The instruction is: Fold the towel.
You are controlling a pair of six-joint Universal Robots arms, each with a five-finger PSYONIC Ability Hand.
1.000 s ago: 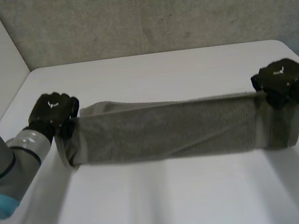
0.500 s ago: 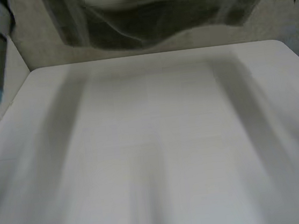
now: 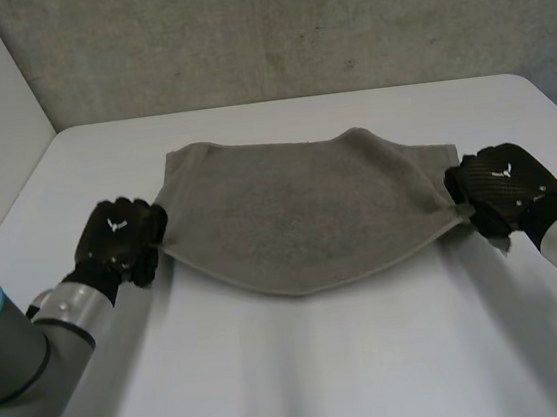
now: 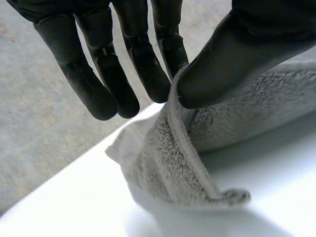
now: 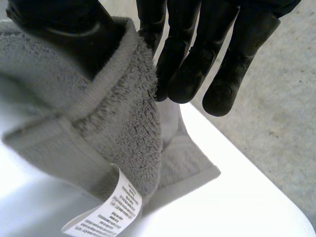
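I have the grey towel lying across the middle of the white table. Its far edge runs fairly straight and its near edge bows toward the robot in a shallow curve. The left hand is at the towel's left end and the right hand at its right end, both low over the tabletop and well apart, with the cloth spread between them.

On the left wrist camera the thumb presses the hemmed edge against the fingers, so that hand is pinching the towel. From the pinch the cloth drops to the table, where a small curled corner rests on the surface.

On the right wrist camera the thumb sits on one side of a thick bunch of towel and the fingers on the other, so this hand is pinching too. A white care label hangs from the hem below the thumb, and past the fingertips a flat piece of towel lies on the table. I cannot tell how many layers are in that grip.

A rough grey wall stands behind the table.
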